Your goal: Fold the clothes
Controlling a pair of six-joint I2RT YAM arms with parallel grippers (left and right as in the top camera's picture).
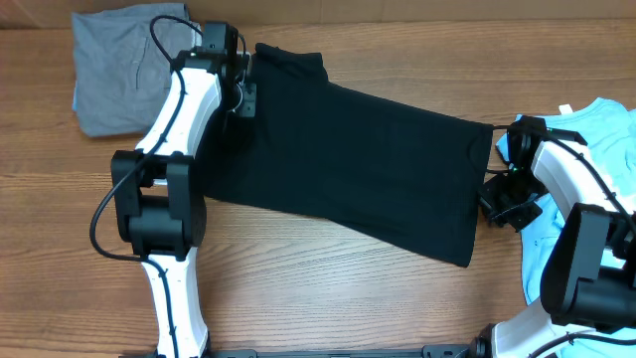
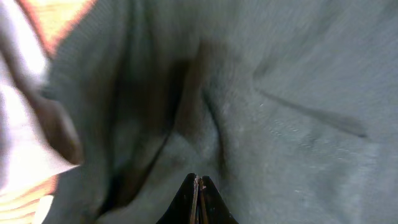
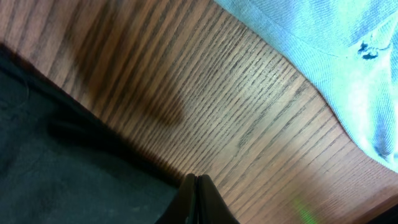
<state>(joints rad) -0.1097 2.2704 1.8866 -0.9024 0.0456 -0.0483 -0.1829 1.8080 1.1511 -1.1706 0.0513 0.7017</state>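
Wood-grain table [image 1: 328,288] — black T-shirt [image 1: 368,169] spread across.

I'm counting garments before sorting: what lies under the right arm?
A light-blue T-shirt on the wooden table, showing beside the right arm. The arm covers much of it, so anything else there is hidden.

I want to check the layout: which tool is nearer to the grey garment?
Left. The left tool is on the black T-shirt, at its end beside the grey garment. The right tool is at the shirt's opposite end, far from it.
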